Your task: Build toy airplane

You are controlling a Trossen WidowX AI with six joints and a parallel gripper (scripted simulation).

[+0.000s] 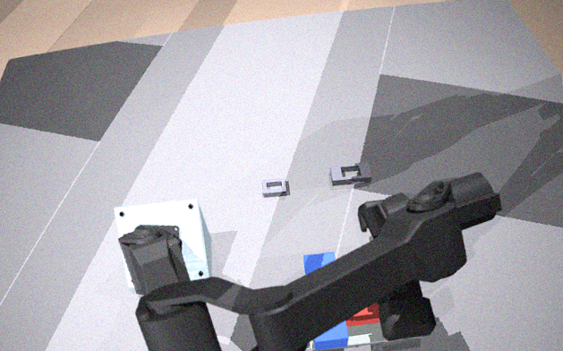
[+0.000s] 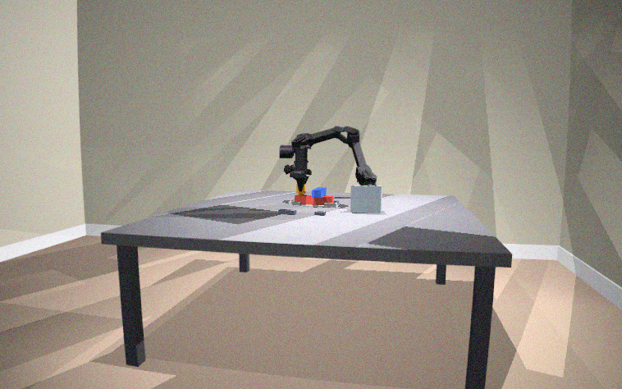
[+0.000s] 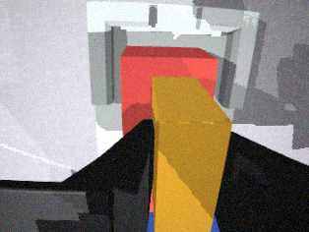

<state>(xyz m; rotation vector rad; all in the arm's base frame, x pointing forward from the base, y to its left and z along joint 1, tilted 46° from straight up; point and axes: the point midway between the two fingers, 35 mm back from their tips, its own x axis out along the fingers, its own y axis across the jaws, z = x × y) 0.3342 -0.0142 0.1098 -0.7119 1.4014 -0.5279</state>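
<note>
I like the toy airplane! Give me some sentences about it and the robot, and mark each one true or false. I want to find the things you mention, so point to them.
1. The claw (image 2: 300,192) (image 3: 173,129) is pinching the yellow tail fin (image 2: 297,189) (image 3: 192,182). True.
2. The wing (image 1: 331,336) (image 2: 317,192) is green. False: it is blue.
3. The red fuselage (image 1: 363,315) (image 2: 323,200) (image 3: 169,69) is under the wing. True.
4. The claw is holding the wing. False: it holds the tail fin.
5. The robot's arm (image 1: 337,286) (image 2: 327,134) is black. True.
</note>
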